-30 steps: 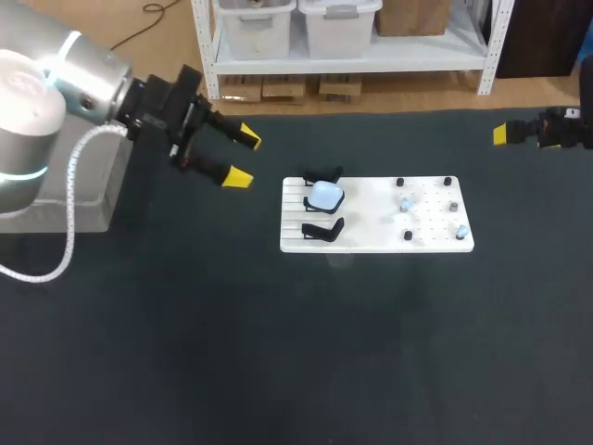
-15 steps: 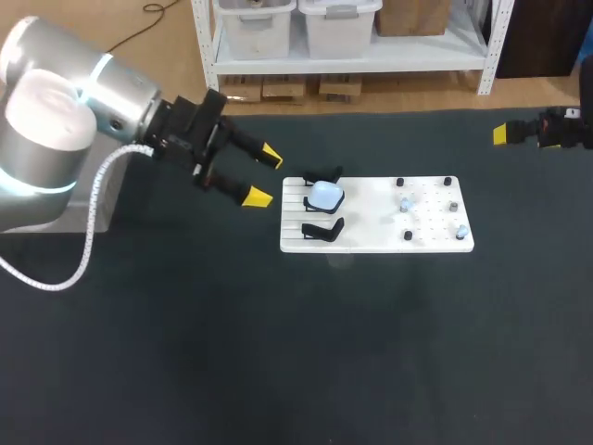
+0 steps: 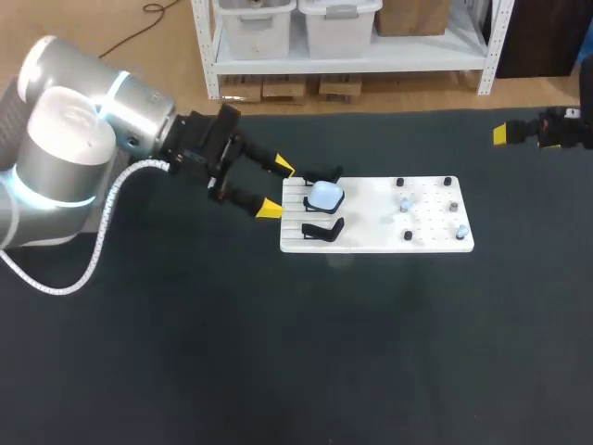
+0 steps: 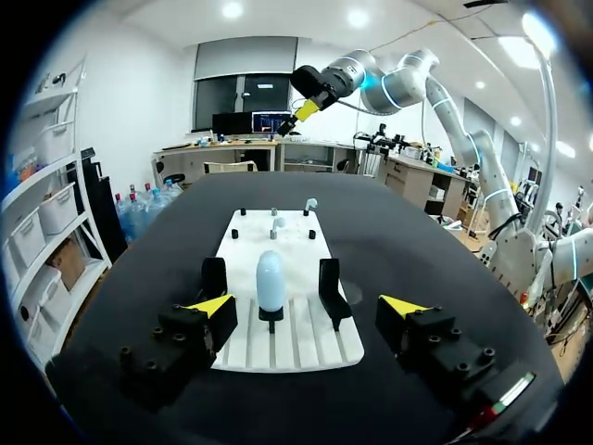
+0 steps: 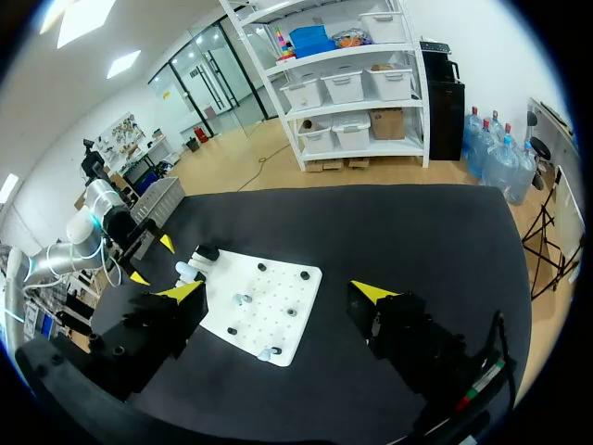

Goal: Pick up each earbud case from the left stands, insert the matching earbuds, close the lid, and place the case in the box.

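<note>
Earbud case, pale blue: seated on the middle stand at the white board's left end, lid seemingly shut. Near stand is empty. Left gripper: has advanced to the board's left edge, fingers spread wide, case just ahead, untouched; pickup approach. Right gripper: at the tabletop's right edge, fingers wide.

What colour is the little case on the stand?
The case is pale blue, clearest in the left wrist view.
</note>
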Controlling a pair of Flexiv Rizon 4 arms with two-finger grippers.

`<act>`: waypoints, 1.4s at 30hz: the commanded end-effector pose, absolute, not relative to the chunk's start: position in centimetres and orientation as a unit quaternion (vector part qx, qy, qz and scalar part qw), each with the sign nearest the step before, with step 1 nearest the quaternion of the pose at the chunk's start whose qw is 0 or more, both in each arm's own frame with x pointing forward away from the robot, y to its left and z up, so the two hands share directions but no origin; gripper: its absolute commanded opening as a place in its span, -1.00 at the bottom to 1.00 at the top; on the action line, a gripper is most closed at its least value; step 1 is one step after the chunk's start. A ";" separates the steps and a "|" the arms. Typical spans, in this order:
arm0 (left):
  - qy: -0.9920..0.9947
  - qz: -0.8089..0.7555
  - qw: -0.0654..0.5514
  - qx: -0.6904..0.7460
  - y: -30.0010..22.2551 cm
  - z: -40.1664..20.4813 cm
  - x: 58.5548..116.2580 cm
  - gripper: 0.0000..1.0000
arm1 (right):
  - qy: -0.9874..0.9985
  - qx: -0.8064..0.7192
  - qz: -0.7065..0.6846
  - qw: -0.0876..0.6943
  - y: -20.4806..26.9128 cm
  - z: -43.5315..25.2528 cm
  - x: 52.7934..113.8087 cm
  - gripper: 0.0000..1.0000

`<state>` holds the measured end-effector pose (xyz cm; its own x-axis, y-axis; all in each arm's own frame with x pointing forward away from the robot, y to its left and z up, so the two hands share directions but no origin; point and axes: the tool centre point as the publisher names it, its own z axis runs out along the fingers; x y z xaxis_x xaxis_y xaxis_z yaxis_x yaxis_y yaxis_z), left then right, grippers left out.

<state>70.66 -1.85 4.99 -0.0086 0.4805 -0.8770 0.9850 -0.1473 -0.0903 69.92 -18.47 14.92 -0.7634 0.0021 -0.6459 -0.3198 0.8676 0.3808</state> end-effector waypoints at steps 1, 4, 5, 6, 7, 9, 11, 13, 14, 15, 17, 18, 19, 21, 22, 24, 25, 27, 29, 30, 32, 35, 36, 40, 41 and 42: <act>0.579 -0.417 0.305 0.631 -2.5 4.2 71.0 1.00 | 0.908 -0.087 0.241 0.332 -18.4 15.0 69.9 1.00; 0.573 -0.418 0.313 0.632 -3.1 4.2 70.9 1.00 | 0.908 -0.087 0.241 0.332 -18.4 15.0 69.9 1.00; 0.570 -0.415 0.316 0.634 -3.3 4.2 70.8 1.00 | 0.908 -0.087 0.241 0.332 -18.4 15.0 69.9 1.00; 0.569 -0.415 0.317 0.635 -3.5 4.1 70.8 1.00 | 0.908 -0.087 0.241 0.332 -18.4 15.0 69.9 1.00; 0.569 -0.416 0.317 0.635 -3.8 4.0 70.7 1.00 | 0.908 -0.087 0.241 0.332 -18.4 15.0 69.9 1.00; 0.568 -0.417 0.316 0.635 -4.1 3.8 70.7 1.00 | 0.908 -0.087 0.241 0.332 -18.4 15.0 69.9 1.00; 0.569 -0.419 0.315 0.633 -4.4 3.6 70.7 1.00 | 0.908 -0.087 0.241 0.332 -18.4 15.0 69.9 1.00; 0.571 -0.422 0.315 0.630 -4.7 3.4 70.8 0.97 | 0.908 -0.087 0.241 0.332 -18.4 15.0 69.9 1.00; 0.573 -0.424 0.314 0.628 -4.9 3.3 70.9 0.95 | 0.908 -0.087 0.241 0.332 -18.4 15.0 69.9 1.00; 0.574 -0.424 0.314 0.626 -5.0 3.2 71.1 0.92 | 0.908 -0.087 0.241 0.332 -18.4 15.0 69.9 1.00; 0.577 -0.425 0.315 0.622 -5.2 2.9 71.3 0.92 | 0.908 -0.087 0.241 0.332 -18.4 15.0 69.9 1.00; 0.579 -0.425 0.315 0.621 -5.3 2.8 71.5 0.94 | 0.908 -0.087 0.241 0.332 -18.4 15.0 69.9 1.00; 0.580 -0.425 0.315 0.619 -5.4 2.7 71.6 0.92 | 0.908 -0.087 0.241 0.332 -18.4 15.0 69.9 1.00; 0.583 -0.425 0.316 0.616 -5.4 2.5 71.9 0.91 | 0.908 -0.087 0.241 0.332 -18.4 15.0 69.9 1.00; 0.584 -0.425 0.316 0.615 -5.5 2.4 72.0 0.91 | 0.908 -0.087 0.241 0.332 -18.4 15.0 69.9 1.00; 0.587 -0.424 0.317 0.612 -5.6 2.1 72.2 0.87 | 0.908 -0.087 0.241 0.332 -18.4 15.0 69.9 1.00; 0.587 -0.424 0.317 0.612 -5.6 2.0 72.3 0.87 | 0.908 -0.087 0.241 0.332 -18.4 15.0 69.9 1.00; 0.584 -0.421 0.323 0.615 -5.9 1.9 72.3 0.86 | 0.908 -0.087 0.241 0.332 -18.4 15.0 69.9 1.00; 0.582 -0.421 0.325 0.615 -6.1 1.8 72.2 0.85 | 0.908 -0.087 0.241 0.332 -18.4 15.0 69.9 1.00; 0.582 -0.421 0.325 0.615 -6.2 1.8 72.3 0.84 | 0.908 -0.087 0.241 0.332 -18.4 15.0 69.9 1.00; 0.581 -0.422 0.327 0.614 -6.4 1.6 72.4 0.83 | 0.908 -0.087 0.241 0.332 -18.4 15.0 69.9 1.00; 0.583 -0.422 0.330 0.610 -6.5 1.4 72.8 0.81 | 0.908 -0.087 0.241 0.332 -18.4 15.0 69.9 1.00; 0.584 -0.422 0.331 0.609 -6.6 1.4 72.9 0.80 | 0.908 -0.087 0.241 0.332 -18.4 15.0 69.9 1.00; 0.586 -0.421 0.334 0.606 -6.6 1.3 73.2 0.75 | 0.908 -0.087 0.241 0.332 -18.4 15.0 69.9 1.00; 0.587 -0.421 0.334 0.606 -6.6 1.3 73.3 0.72 | 0.908 -0.087 0.241 0.332 -18.4 15.0 69.9 1.00; 0.587 -0.421 0.334 0.605 -6.6 1.3 73.3 0.70 | 0.908 -0.087 0.241 0.332 -18.4 15.0 69.9 1.00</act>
